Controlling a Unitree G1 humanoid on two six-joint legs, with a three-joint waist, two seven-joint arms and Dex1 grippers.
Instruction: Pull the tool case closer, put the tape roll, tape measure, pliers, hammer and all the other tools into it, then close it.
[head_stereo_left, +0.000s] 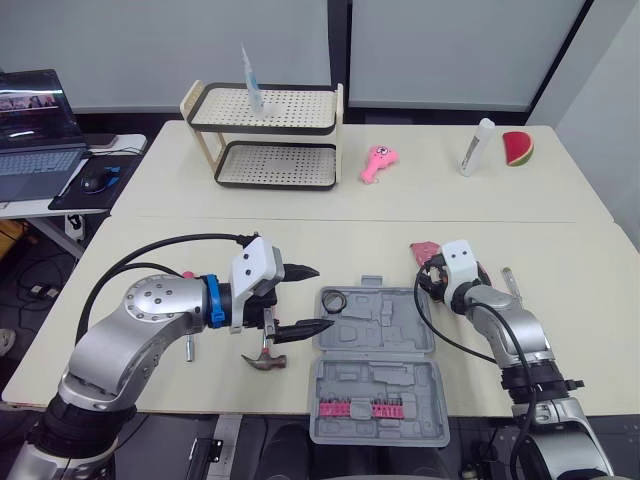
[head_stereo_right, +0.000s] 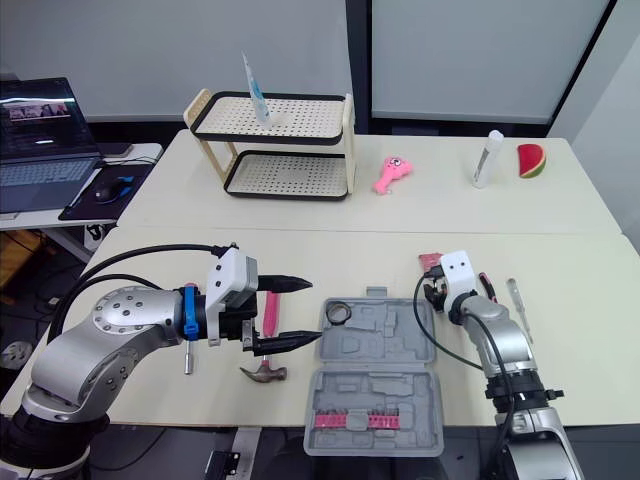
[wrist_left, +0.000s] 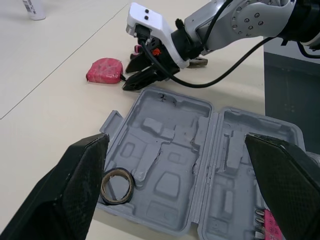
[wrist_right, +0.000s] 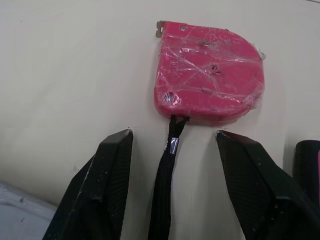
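The grey tool case (head_stereo_left: 375, 350) lies open near the table's front edge, with the tape roll (head_stereo_left: 333, 300) in its far left corner and a pink bit strip (head_stereo_left: 365, 408) in the near half. My left gripper (head_stereo_left: 322, 298) hovers open at the case's left side, above the hammer (head_stereo_left: 265, 358) with its pink handle. The pink tape measure (wrist_right: 207, 75) lies just beyond the case's far right corner. My right gripper (wrist_right: 172, 140) is open right in front of it, its black strap between the fingers. A screwdriver (head_stereo_left: 512, 283) lies to the right, another (head_stereo_left: 190, 346) under my left arm.
On the far table stand a two-tier rack (head_stereo_left: 270, 135), a pink toy (head_stereo_left: 380, 162), a white tube (head_stereo_left: 477, 147) and a watermelon slice (head_stereo_left: 518, 148). A laptop (head_stereo_left: 35, 130) and mouse (head_stereo_left: 100, 180) sit on a side desk at left.
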